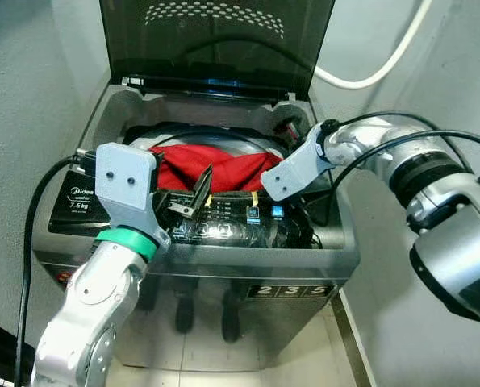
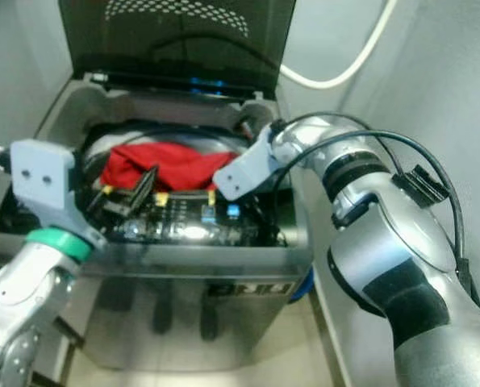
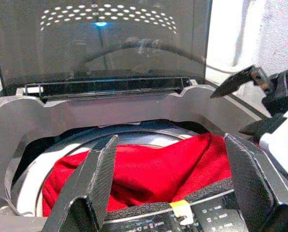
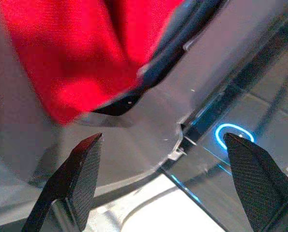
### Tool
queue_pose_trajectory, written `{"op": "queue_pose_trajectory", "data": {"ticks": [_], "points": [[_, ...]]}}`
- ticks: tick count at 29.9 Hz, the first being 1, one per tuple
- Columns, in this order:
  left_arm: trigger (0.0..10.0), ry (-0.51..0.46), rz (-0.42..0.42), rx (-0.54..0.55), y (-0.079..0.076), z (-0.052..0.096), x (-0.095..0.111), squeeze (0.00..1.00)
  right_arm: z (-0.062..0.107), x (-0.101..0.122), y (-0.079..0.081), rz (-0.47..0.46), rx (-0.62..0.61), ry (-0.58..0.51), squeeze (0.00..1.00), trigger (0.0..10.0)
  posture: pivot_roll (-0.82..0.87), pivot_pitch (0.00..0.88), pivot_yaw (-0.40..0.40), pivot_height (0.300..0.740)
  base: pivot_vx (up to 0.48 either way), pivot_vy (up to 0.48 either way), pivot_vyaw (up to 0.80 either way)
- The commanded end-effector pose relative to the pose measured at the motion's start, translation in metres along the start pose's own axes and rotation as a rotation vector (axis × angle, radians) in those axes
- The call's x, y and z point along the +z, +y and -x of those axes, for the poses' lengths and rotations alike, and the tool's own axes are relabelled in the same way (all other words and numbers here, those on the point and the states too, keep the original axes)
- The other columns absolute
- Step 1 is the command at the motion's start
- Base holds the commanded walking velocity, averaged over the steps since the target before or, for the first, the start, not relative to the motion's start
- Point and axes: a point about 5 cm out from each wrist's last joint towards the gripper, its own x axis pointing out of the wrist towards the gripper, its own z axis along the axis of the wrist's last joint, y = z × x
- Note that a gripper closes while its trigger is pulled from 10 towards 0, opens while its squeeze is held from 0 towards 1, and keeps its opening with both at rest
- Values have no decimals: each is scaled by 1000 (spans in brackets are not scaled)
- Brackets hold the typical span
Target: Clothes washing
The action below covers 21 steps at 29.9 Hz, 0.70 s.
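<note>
Left gripper point(image 3: 168, 193) and right gripper point(image 4: 165, 186), both wide and empty, hover over the washer point(image 1: 336, 254), where the red cloth point(image 1: 211, 165) heaped at the rim could snag the lid point(image 1: 215, 36).

Both arms fwd, left hand point(image 3: 175, 186) & right hand point(image 4: 165, 181) fingers spread.

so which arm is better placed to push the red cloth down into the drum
Probably the right. Its open tool hangs at the red cloth over the drum rim; the left tool, also open, sits nearer over the control panel.
</note>
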Motion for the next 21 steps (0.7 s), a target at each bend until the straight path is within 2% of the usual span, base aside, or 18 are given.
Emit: {"op": "queue_pose_trajectory", "data": {"ticks": [1, 3, 4, 5, 6, 8, 9, 10, 11, 12, 14, 15, 16, 17, 18, 19, 20, 21], "points": [[10000, 7, 3, -12, -3, 0, -1, 0, 14, -4, -38, -153, -226, -50, 0, 10000, 131, 91, -15, 740, 0, 0, 0], [10000, 7, 3, -12, -3, 0, -1, 0, 14, -4, -38, -153, -226, -50, 0, 10000, 131, 91, -15, 740, 0, 0, 0], [10000, 8, 3, -10, -3, 1, -1, 0, 22, -9, -53, -264, -324, -87, 0, 10000, 134, 92, -16, 740, 0, 0, 0], [10000, 8, 3, -10, -3, 1, -1, 0, 22, -9, -53, -264, -324, -87, 0, 10000, 134, 92, -16, 740, 0, 0, 0], [10000, 8, 4, -9, -3, 1, -1, 0, 29, -13, -61, -330, -382, -108, 0, 10000, 136, 94, -16, 740, 0, 0, 0], [10000, 8, 4, -9, -3, 1, -1, 0, 29, -13, -61, -330, -382, -108, 0, 10000, 136, 94, -16, 740, 0, 0, 0], [10000, 9, 5, -8, -3, 1, -1, 0, 39, -18, -73, -467, -487, -167, 0, 10000, 130, 94, -16, 740, 0, 0, 0], [10000, 9, 5, -8, -3, 1, -1, 0, 39, -18, -73, -467, -487, -167, 0, 10000, 130, 94, -16, 740, 0, 0, 0], [10000, 9, 8, -7, -3, 1, -1, 0, 43, -20, -76, -758, -594, -309, 0, 10000, 128, 93, -19, 740, 0, 0, 0], [10000, 9, 8, -7, -3, 1, -1, 0, 43, -20, -76, -758, -594, -309, 0, 10000, 128, 93, -19, 740, 0, 0, 0], [10000, 8, 6, -3, -4, 0, -2, 0, 40, -22, -59, -1151, -712, -494, 0, 10000, 128, 93, -19, 740, 0, 0, 0], [10000, 8, 6, -3, -4, 0, -2, 0, 40, -22, -59, -1151, -712, -494, 0, 10000, 128, 93, -19, 740, 0, 0, 0], [10000, 0, -3, 10, -2, -1, 0, 0, 29, -17, -39, -1345, -734, -543, 0, 10000, 133, 94, -23, 740, 0, 0, 0], [10000, 0, -3, 10, -2, -1, 0, 0, 29, -17, -39, -1345, -734, -543, 0, 10000, 133, 94, -23, 740, 0, 0, 0], [10000, -10, -17, 22, 1, -2, 2, 0, 19, -10, -20, -1498, -743, -562, 0, 10000, 133, 94, -23, 740, 0, 0, 0], [10000, -10, -17, 22, 1, -2, 2, 0, 19, -10, -20, -1498, -743, -562, 0, 10000, 133, 94, -23, 740, 0, 0, 0], [10000, -24, -64, 31, 4, -4, 4, 0, 10, 0, -1, -1665, -759, -584, 0, 10000, 135, 92, -24, 740, 0, 0, 0], [10000, -24, -64, 31, 4, -4, 4, 0, 10, 0, -1, -1665, -759, -584, 0, 10000, 135, 92, -24, 740, 0, 0, 0]]}}
